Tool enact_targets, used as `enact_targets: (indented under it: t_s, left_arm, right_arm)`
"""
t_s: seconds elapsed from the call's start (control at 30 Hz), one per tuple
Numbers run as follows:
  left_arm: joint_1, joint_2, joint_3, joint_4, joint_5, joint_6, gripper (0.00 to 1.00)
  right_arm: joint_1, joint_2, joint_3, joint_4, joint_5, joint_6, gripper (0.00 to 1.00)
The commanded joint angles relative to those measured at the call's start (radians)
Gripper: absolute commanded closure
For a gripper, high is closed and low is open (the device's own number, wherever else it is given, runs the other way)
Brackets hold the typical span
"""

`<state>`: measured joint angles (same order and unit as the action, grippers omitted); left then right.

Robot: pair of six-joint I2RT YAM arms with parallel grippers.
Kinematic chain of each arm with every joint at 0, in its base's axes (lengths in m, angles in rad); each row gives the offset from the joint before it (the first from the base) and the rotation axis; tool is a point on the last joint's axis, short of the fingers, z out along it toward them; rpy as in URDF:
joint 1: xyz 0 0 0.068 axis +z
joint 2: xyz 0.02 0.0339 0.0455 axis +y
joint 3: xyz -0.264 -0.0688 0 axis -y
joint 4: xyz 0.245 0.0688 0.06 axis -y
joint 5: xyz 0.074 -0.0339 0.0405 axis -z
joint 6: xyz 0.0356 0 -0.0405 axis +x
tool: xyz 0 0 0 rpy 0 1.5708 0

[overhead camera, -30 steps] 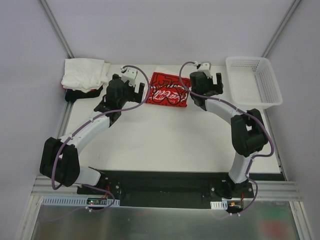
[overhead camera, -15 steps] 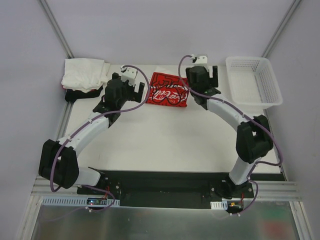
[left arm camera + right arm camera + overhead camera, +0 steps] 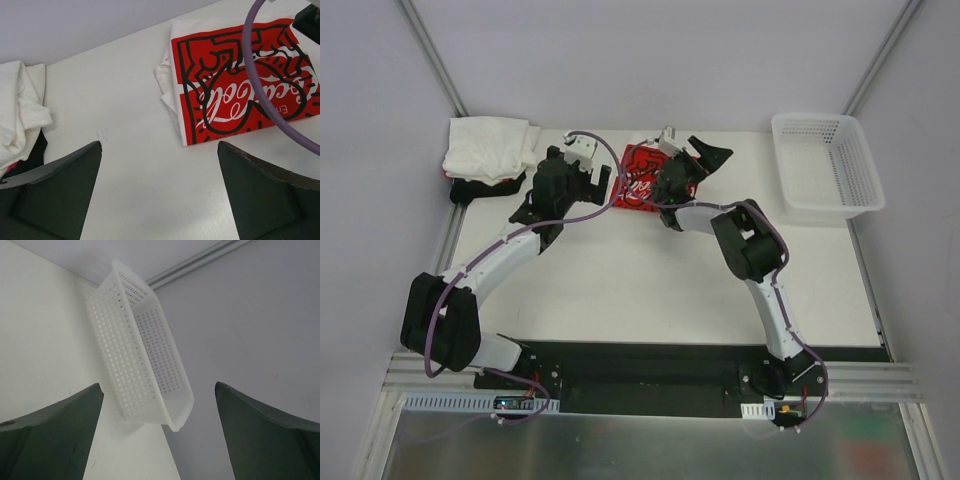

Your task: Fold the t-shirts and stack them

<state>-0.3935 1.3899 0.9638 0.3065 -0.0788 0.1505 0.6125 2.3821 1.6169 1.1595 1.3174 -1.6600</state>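
A folded red t-shirt [image 3: 240,95] with white lettering lies flat at the back middle of the table; the same red t-shirt [image 3: 642,182] is partly covered by the right wrist in the top view. A crumpled pile of white t-shirts [image 3: 485,148] sits on a black t-shirt [image 3: 470,188] at the back left; white pile [image 3: 20,115], black t-shirt [image 3: 30,157]. My left gripper [image 3: 603,180] [image 3: 159,165] is open over bare table just left of the red shirt. My right gripper [image 3: 712,158] [image 3: 157,405] is open, raised above the red shirt's right side, turned toward the basket, holding nothing.
A white plastic mesh basket [image 3: 825,165] stands at the back right; that basket [image 3: 140,355] fills the middle of the right wrist view. Grey walls and metal frame rails close in the table. A purple cable [image 3: 260,90] hangs across the left wrist view.
The right arm folded its elbow in and swung its wrist left, over the red shirt, turning the gripper toward the basket. The left arm has barely moved. Both grippers stayed open.
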Motion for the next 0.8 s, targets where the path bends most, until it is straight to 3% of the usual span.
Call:
enact_targets:
  t_s: [0.0,0.07,0.1,0.13,0.17,0.2,0.23,0.3,0.37,0.43,0.5,0.6,0.67,0.77]
  left_arm:
    - [-0.005,-0.003,0.009,0.026,0.027,0.008,0.01]
    - [-0.005,0.001,0.012,0.017,0.046,0.007,0.01]
    - [-0.005,0.003,0.022,0.010,0.051,0.006,0.01]
    - [-0.005,0.004,0.026,0.000,0.057,0.006,0.01]
    - [-0.005,0.008,0.030,-0.015,0.076,0.009,0.01]
    - [-0.005,0.008,0.041,-0.027,0.077,0.011,0.01]
    - [-0.005,0.011,0.046,-0.036,0.094,0.009,0.01]
    - [-0.004,0.017,0.064,-0.070,0.137,0.017,0.01]
    - [-0.004,0.026,0.070,-0.087,0.162,0.023,0.01]
    - [-0.004,0.027,0.067,-0.087,0.191,0.026,0.01]
    - [-0.004,0.029,0.047,-0.069,0.223,0.040,0.01]
    - [0.004,0.029,0.024,-0.024,0.344,0.061,0.01]
    - [0.025,0.046,0.032,-0.026,0.471,0.046,0.01]
    - [0.083,0.081,0.064,-0.033,0.678,-0.014,0.01]
  right_arm:
    - [0.058,-0.303,-0.067,-0.025,0.037,0.290,0.03]
    - [0.066,-0.392,-0.103,-0.320,0.000,0.531,0.03]
    - [0.064,-0.476,-0.095,-0.711,-0.091,0.873,0.03]
    - [0.061,-0.521,-0.053,-0.927,-0.190,1.028,0.03]
    - [0.029,-0.552,-0.028,-1.101,-0.316,1.177,0.03]
    - [0.009,-0.576,-0.003,-1.324,-0.545,1.288,0.03]
    - [-0.017,-0.633,-0.002,-1.368,-0.689,1.409,0.03]
    - [-0.106,-0.669,-0.025,-1.405,-1.048,1.488,0.04]
    - [-0.182,-0.693,-0.064,-1.393,-1.205,1.583,0.04]
    - [-0.188,-0.712,-0.124,-1.312,-1.131,1.579,0.04]
    - [-0.152,-0.730,-0.226,-1.176,-0.888,1.472,0.04]
    - [-0.131,-0.745,-0.354,-0.967,-0.738,1.379,0.04]
    - [-0.148,-0.759,-0.400,-0.888,-0.785,1.378,0.04]
    - [-0.209,-0.805,-0.474,-0.833,-0.973,1.488,0.04]
